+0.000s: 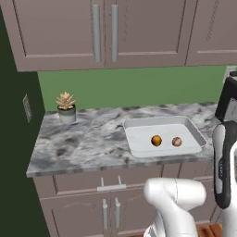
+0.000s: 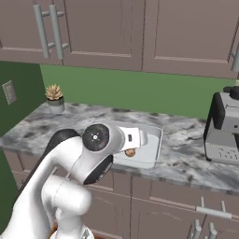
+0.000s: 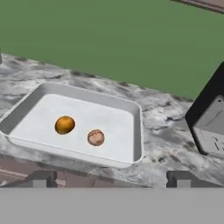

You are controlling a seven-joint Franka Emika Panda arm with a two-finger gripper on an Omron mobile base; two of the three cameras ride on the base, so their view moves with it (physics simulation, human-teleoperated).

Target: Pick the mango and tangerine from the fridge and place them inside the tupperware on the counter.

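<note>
**Two fruits lay in the tupperware**

The tupperware (image 1: 163, 124) sat on the counter (image 1: 83, 139), near its front edge. Inside lay two fruits, apart from each other: an orange tangerine (image 1: 156, 140) to the left and a paler, brownish mango (image 1: 177, 141) beside it. The gripper (image 3: 111, 178) hung above the counter's front edge, its jaws spread wide and holding nothing. A small potted plant (image 1: 66, 107) stood well left of the tupperware; a dark appliance (image 2: 224, 128) stood to its right.
</note>
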